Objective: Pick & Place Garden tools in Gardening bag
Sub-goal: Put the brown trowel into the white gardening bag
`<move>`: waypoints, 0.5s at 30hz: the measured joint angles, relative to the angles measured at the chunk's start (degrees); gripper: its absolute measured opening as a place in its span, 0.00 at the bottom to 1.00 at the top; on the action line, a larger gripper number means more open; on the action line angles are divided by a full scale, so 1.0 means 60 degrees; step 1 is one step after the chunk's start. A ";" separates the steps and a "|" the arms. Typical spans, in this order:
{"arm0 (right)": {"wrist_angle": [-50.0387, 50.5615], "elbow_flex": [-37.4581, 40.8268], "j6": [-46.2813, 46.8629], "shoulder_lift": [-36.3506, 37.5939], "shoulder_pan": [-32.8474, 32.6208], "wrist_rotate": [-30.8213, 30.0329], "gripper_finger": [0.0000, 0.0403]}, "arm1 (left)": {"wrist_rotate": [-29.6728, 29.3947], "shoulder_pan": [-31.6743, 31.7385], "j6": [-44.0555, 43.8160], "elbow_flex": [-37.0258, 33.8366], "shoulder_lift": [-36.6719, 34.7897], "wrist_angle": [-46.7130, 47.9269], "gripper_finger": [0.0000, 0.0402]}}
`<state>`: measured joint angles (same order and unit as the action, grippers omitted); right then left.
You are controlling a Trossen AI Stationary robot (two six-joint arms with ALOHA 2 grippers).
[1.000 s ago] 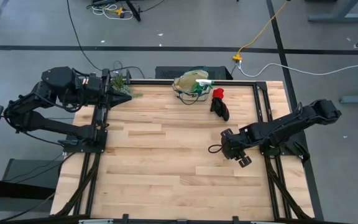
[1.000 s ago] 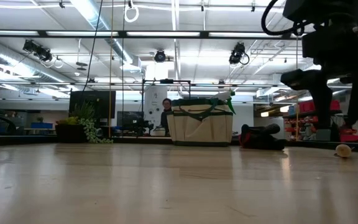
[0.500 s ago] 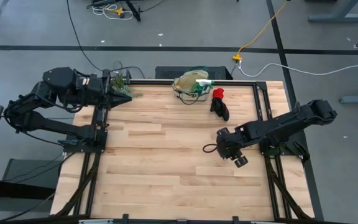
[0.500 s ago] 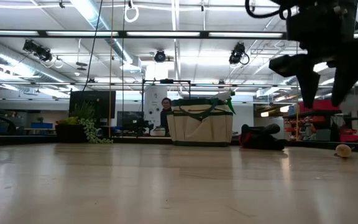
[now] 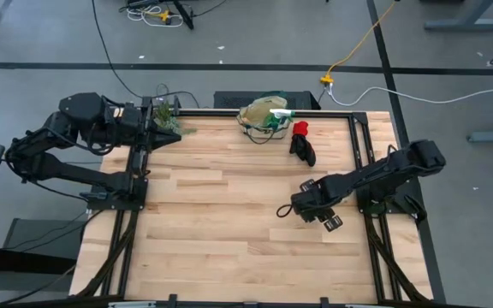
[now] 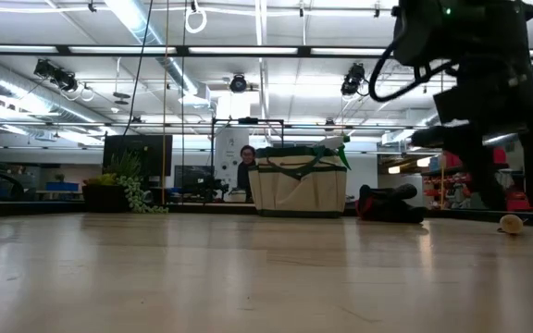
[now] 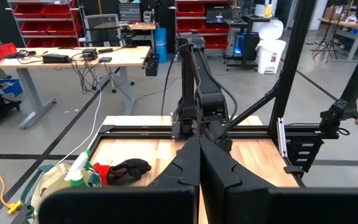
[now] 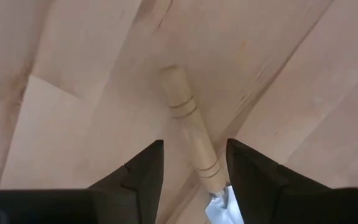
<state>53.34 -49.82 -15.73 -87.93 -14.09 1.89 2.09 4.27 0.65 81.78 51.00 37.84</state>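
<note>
Pale wood is showing between the right gripper's (image 8: 193, 171) two dark fingers: the trowel's handle (image 8: 188, 132) is lying flat on the table (image 5: 229, 231), running away from the wrist camera, with a sliver of its silvery blade (image 8: 218, 211) at the near end. The fingers are standing apart, one on each side of the handle, and whether they are touching it cannot be told. From above, that gripper (image 5: 315, 207) is sitting over the table at about four o'clock from the centre, the arm reaching in from the right edge; the trowel itself is hidden under it in that view.

The beige bag (image 5: 262, 114) with green trim is sitting at the table's far edge, near twelve o'clock, with a green-and-white item (image 5: 279, 112) sticking out of its top. The red-and-black glove (image 5: 301, 141) is lying just beside the bag, toward one o'clock, well apart from the right gripper. In the low view the bag (image 6: 298, 183) is standing upright with the glove (image 6: 391, 203) to its right.

The left gripper (image 7: 199, 163) is waiting at the far left corner, about ten o'clock, its fingers pressed together and holding nothing. A small leafy plant (image 5: 164, 115) is standing right by it at that corner.
</note>
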 joint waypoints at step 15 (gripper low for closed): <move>-0.0292 0.0004 -0.0196 -0.1195 0.0000 -0.0247 0.44 | 0.0124 0.0000 0.0003 0.0000 0.0000 0.0030 0.01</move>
<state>51.59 -49.80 -16.90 -95.11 -14.09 0.41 2.83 4.27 0.67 81.78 51.00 38.02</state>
